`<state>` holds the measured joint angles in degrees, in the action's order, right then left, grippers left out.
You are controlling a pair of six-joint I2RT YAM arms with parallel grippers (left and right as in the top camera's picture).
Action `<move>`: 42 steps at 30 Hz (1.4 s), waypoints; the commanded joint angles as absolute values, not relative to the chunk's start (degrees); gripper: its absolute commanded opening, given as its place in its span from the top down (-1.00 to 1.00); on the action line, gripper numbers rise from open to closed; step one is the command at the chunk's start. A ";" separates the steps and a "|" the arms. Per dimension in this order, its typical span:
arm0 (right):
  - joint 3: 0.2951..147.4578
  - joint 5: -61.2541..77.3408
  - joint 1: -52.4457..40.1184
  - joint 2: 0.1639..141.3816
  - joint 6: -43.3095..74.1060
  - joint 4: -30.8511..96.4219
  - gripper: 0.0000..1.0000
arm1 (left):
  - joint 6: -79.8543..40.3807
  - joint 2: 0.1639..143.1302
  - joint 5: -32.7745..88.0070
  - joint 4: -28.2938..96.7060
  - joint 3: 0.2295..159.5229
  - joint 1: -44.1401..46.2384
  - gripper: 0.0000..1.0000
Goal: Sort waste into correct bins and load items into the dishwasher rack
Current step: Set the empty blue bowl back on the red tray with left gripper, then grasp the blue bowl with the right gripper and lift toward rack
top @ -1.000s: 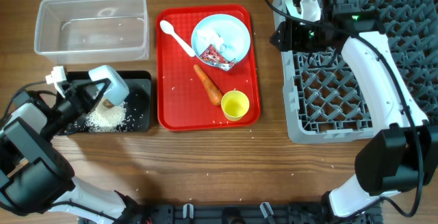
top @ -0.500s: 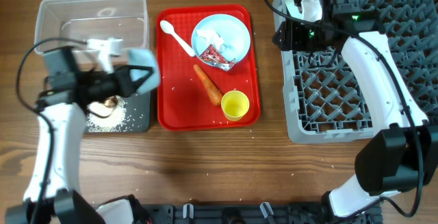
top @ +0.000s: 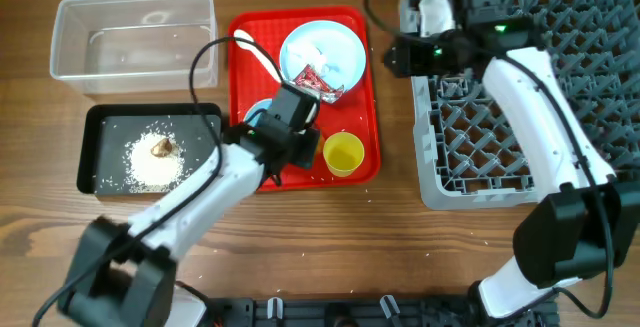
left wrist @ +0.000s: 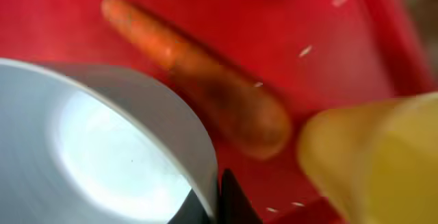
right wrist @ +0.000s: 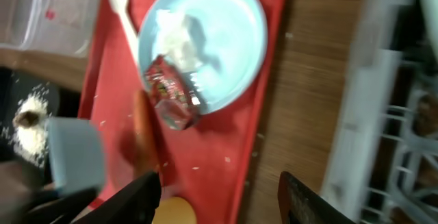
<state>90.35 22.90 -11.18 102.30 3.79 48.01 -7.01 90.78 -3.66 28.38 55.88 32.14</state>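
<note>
orange carrot [left wrist: 219, 94] beside left end effector [left wrist: 217, 200], blue bowl [left wrist: 102, 142] gripped

**Bench [top: 300, 237] layout.** Left: tub [top: 130, 52] behind, shallow tray [top: 88, 157] before it, holding rice [top: 155, 170] and lump [top: 161, 147]. Centre: flat tray [top: 366, 97] bearing plate [top: 345, 47] at back, wrapper [top: 318, 84] on the plate, spoon [top: 255, 53] left of it, cup [top: 343, 153] front right. Right: rack [top: 490, 157].

- Your overhead view looks straight down on the whole table [top: 300, 237], with the red tray [top: 355, 112] near centre.
- Your left wrist view sits very close above the tray's carrot [left wrist: 205, 80].
- Your right wrist view looks down from farther off and shares that tray and carrot.
</note>
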 commanded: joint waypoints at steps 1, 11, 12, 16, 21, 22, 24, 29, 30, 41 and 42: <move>90.26 24.05 -15.38 100.88 5.02 45.06 -0.11 | -7.75 94.37 -8.16 28.27 56.34 32.36 0.55; 90.26 15.46 -32.23 105.93 5.87 35.24 -0.24 | -15.90 66.17 -6.46 43.31 65.95 9.87 -0.86; 90.26 14.37 -33.58 108.14 4.64 34.52 -0.24 | -15.75 62.81 -6.22 43.66 65.93 5.06 -0.99; 90.26 13.87 -35.73 117.03 1.98 34.35 -0.26 | -15.20 61.19 -6.24 45.36 65.89 -3.51 -0.99; 90.26 16.05 -35.81 122.74 -3.09 34.96 0.06 | -15.25 65.93 -6.24 46.46 65.84 -4.51 -1.00; 90.26 16.64 -35.83 123.46 -3.20 34.96 0.18 | -15.27 66.63 -6.22 46.83 65.84 -4.51 -1.00; 90.26 17.82 -36.01 124.31 -4.49 34.48 0.42 | -15.27 68.23 -6.22 47.42 65.84 -4.51 -1.00; 90.26 16.88 -36.80 125.93 -4.51 31.99 0.65 | -15.27 70.11 -6.22 47.42 65.84 -4.51 -0.99; 90.26 16.47 -36.80 126.19 -4.51 32.16 0.80 | -15.27 70.15 -6.22 47.40 65.84 -4.51 -1.00; 104.42 -11.33 -26.96 103.26 1.08 44.25 0.92 | -15.27 70.15 -6.24 46.98 65.84 -4.51 -1.00; 104.42 -17.74 -24.56 101.30 1.78 45.43 0.92 | -15.27 70.15 -6.24 46.98 65.84 -4.51 -1.00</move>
